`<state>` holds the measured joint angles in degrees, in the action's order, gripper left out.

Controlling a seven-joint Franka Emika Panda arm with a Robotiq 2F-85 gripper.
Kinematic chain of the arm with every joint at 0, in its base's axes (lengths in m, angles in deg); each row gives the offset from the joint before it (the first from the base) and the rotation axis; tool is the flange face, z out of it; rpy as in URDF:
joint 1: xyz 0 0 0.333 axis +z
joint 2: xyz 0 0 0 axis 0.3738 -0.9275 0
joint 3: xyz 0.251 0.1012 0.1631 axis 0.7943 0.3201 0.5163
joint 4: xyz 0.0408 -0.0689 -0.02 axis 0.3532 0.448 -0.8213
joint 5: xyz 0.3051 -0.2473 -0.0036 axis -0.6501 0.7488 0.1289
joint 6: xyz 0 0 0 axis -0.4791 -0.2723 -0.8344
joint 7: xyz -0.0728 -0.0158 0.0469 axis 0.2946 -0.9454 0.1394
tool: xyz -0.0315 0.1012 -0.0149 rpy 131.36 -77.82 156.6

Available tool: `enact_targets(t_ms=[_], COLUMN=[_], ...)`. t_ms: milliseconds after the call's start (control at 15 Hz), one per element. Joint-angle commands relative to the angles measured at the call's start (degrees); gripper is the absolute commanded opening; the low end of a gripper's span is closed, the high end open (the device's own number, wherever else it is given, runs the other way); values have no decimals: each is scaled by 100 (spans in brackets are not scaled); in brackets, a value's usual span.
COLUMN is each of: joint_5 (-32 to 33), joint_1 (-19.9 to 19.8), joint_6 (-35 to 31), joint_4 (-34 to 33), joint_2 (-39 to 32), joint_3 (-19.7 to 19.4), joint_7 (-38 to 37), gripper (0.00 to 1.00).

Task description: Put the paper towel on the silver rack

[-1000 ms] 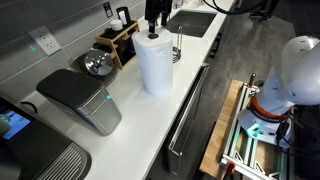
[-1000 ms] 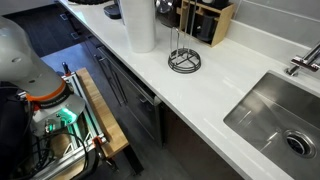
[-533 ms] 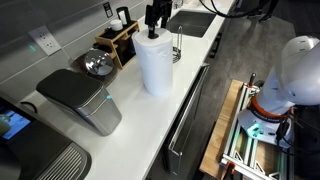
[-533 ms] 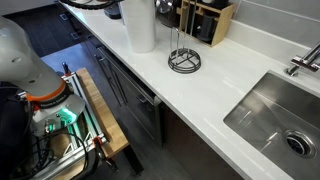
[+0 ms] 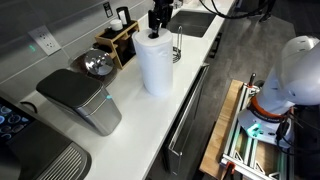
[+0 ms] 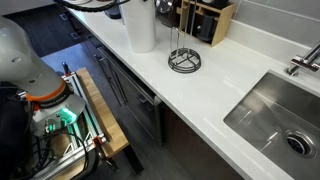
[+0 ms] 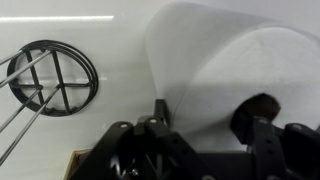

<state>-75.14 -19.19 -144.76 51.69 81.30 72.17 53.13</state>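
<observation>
Claw (image 7: 208, 112) straddles the upright paper towel's (image 7: 220, 50) top edge, one finger in its core, pinch impossible to tell, the roll standing just beside the silver rack (image 7: 55, 78), open counter (image 6: 235, 85) beyond the rack.

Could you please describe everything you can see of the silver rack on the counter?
The silver rack is a thin, shiny wire stand: a round ring base crossed by spokes, with a slim looped post rising from it. It stands upright and empty on the white counter, between the paper towel and the sink, touching neither; only the counter touches it.
</observation>
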Motion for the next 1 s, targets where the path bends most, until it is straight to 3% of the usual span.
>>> enact_targets(t_ms=[0,133,333,600,667,933], joint_5=[-129,-84,-40,-73,-9,-8], joint_1=[7,-9,-29,-22,-49,-47], joint_6=[80,203,560,1106,917,1077], joint_4=[114,128,145,101,-2,14], joint_2=[230,383,715,1177,836,1095], joint_3=[-77,-115,-236,-464,-335,-424], joint_7=[223,326,591,1092,842,993], gripper=[35,23,16,15,40,40])
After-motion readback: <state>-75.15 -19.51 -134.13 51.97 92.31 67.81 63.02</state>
